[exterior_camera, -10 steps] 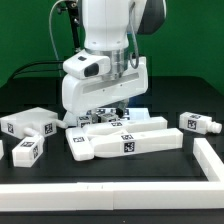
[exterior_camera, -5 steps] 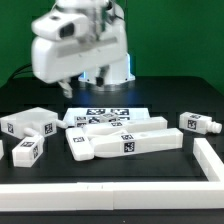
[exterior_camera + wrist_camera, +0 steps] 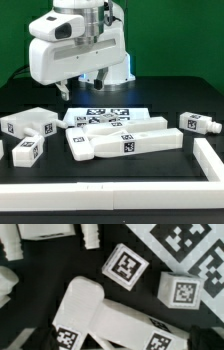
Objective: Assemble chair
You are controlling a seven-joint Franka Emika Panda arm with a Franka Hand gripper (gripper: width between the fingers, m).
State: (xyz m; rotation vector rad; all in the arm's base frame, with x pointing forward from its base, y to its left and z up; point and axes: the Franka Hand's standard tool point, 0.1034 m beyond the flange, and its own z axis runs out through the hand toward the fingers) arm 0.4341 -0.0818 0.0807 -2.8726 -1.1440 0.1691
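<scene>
The chair lies in loose white tagged pieces on the black table. Two long bars and a shorter crosspiece lie in the middle, a small block (image 3: pixel 198 123) to the exterior view's right, and two chunky pieces (image 3: pixel 30 125) (image 3: pixel 27 150) to their left. My gripper (image 3: pixel 78 90) hangs well above the table, over the left of the middle, open and holding nothing. In the wrist view the long bars and the crosspiece lie far below the gripper (image 3: pixel 115 345), whose dark fingers show only at the frame's edges. Two small tagged blocks (image 3: pixel 127 266) (image 3: pixel 182 288) lie beside the bars.
The marker board (image 3: pixel 110 113) lies flat behind the long bars and also shows in the wrist view as the marker board (image 3: pixel 190 241). A raised white border (image 3: pixel 110 192) runs along the table's front and up the exterior view's right side (image 3: pixel 207 158).
A second ago the hand was low over the middle pieces. It has since risen and swung to the exterior view's left with jaws opened; in the last half second it barely moved.
</scene>
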